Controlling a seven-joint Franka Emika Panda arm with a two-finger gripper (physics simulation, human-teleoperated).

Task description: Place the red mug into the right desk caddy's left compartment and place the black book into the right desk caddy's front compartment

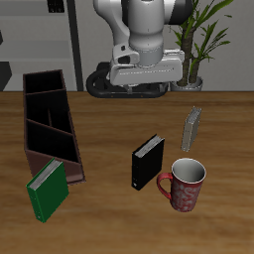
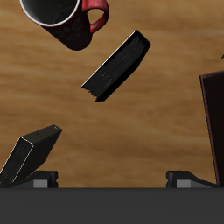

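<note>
Nothing of the task is seen to be done: the red mug (image 1: pixel 187 186) and the black book (image 1: pixel 148 164) are both standing on the table (image 1: pixel 109 213), well apart from the right desk caddy (image 1: pixel 50 126). The gripper (image 1: pixel 139 84) is held high above them, jaws apart and empty.

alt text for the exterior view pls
A robot arm's gripper hangs above a wooden table at its back edge. A black book stands upright beside a red mug, with a dark caddy, a green book and a thin grey book around them.
</note>
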